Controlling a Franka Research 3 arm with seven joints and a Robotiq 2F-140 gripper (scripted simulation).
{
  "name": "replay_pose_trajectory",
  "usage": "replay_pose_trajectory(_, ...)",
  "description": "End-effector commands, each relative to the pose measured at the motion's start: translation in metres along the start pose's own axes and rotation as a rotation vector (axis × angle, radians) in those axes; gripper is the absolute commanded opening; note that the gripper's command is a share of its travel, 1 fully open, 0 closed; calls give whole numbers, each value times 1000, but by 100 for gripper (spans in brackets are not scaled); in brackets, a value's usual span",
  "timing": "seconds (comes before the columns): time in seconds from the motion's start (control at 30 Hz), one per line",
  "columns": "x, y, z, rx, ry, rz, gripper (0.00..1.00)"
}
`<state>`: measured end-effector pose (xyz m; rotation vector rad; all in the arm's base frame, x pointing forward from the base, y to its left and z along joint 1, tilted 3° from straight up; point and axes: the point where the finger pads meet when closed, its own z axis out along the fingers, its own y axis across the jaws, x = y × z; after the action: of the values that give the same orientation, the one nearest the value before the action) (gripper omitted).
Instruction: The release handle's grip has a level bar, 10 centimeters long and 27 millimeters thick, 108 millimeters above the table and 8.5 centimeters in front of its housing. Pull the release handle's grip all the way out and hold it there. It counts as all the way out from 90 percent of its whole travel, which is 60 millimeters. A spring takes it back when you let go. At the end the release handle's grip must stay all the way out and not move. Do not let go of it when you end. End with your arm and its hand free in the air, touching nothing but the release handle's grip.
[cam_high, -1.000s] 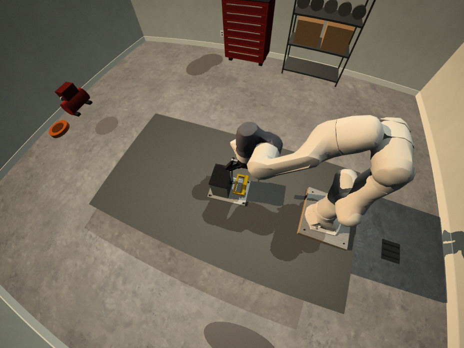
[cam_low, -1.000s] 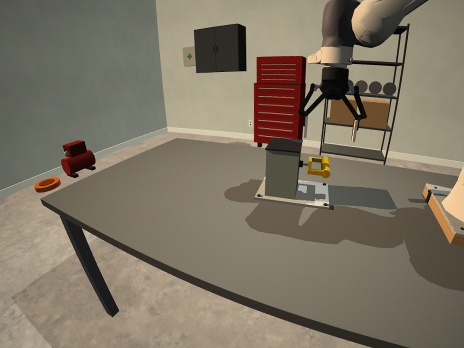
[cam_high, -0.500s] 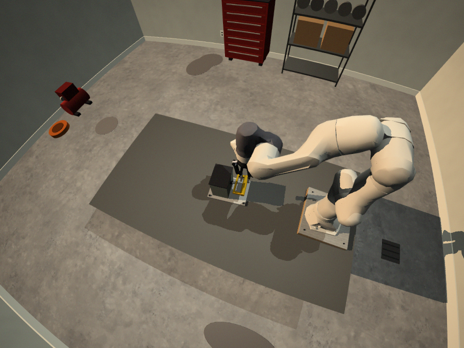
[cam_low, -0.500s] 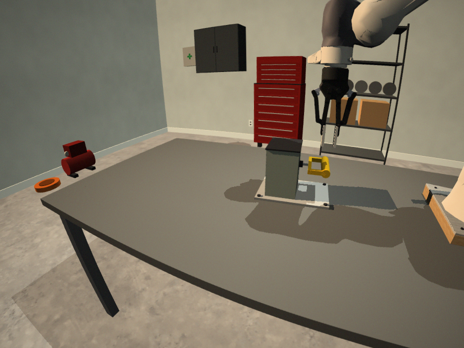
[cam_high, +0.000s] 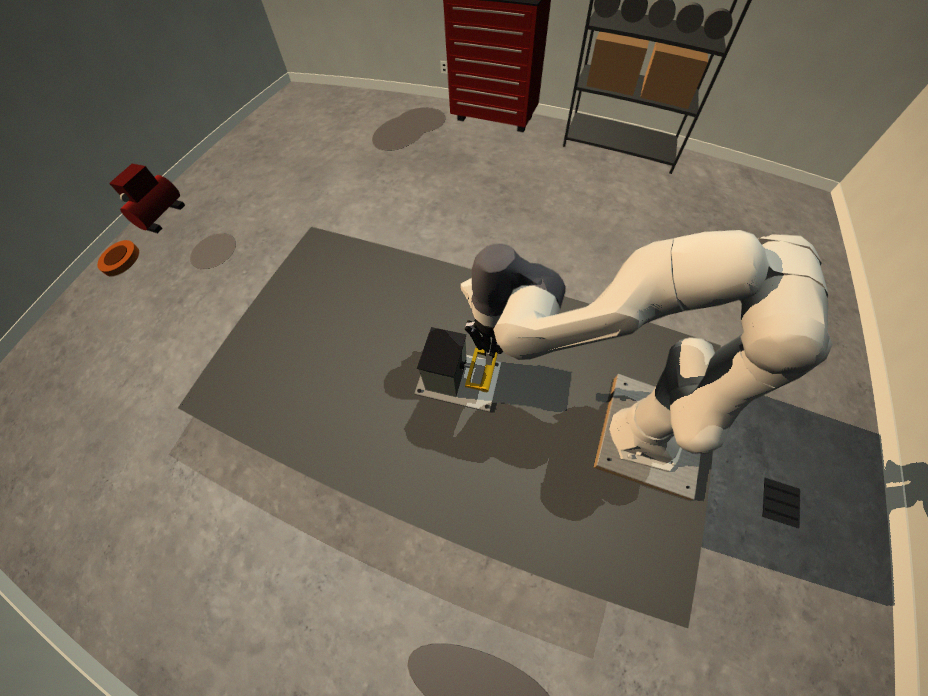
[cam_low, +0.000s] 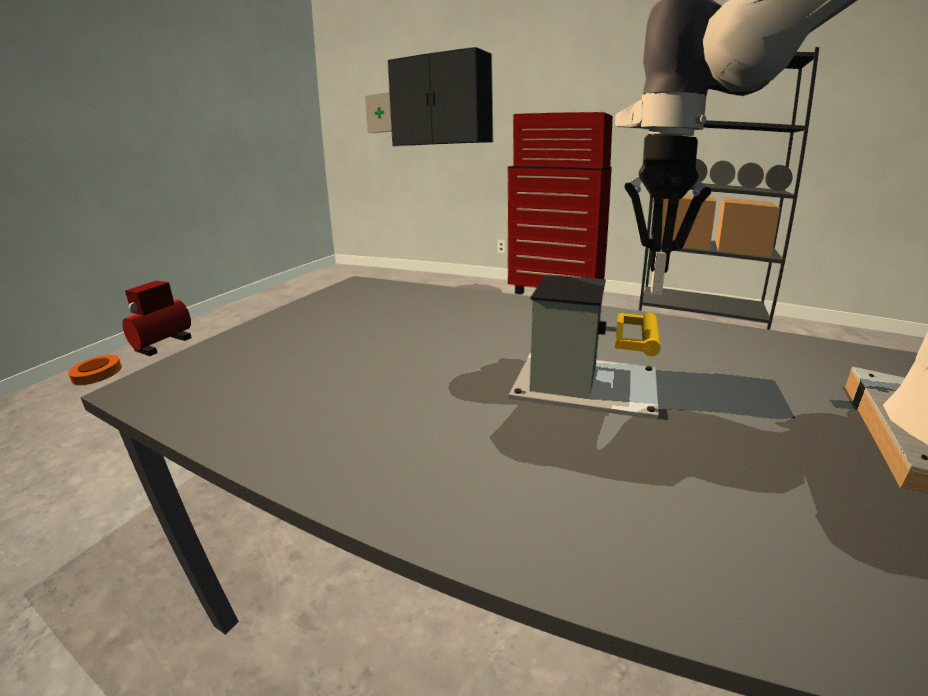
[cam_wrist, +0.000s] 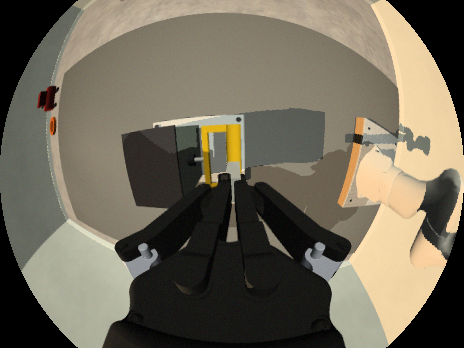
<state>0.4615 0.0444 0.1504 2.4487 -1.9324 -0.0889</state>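
Note:
The release handle's yellow grip (cam_high: 484, 374) (cam_low: 643, 333) (cam_wrist: 220, 152) is a rectangular loop. It sticks out level from the grey housing (cam_high: 440, 361) (cam_low: 565, 340) (cam_wrist: 152, 165) with a dark top, on a light baseplate (cam_high: 479, 401) (cam_low: 633, 389). My gripper (cam_low: 658, 278) (cam_wrist: 233, 170) hangs upright in the air above the grip's outer bar, well clear of it. Its fingers are shut together with nothing between them. In the top view the wrist hides most of the fingers.
The table (cam_low: 374, 449) carries the housing near its middle and the arm's wooden base plate (cam_high: 608, 438) (cam_low: 880, 419) at the right. A red tool chest (cam_low: 558, 198) and a shelf rack (cam_low: 749, 224) stand behind, and a red compressor (cam_low: 153, 318) is on the floor at left.

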Motion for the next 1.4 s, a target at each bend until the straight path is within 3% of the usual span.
replay_pose_trajectory(0.0, 1, 0, 0, 3, 3, 2, 0)
replay_pose_trajectory(0.5, 1, 0, 0, 3, 3, 2, 0)
replay_pose_trajectory(0.53, 1, 0, 0, 3, 3, 2, 33)
replay_pose_trajectory(1.37, 1, 0, 0, 3, 3, 2, 33)
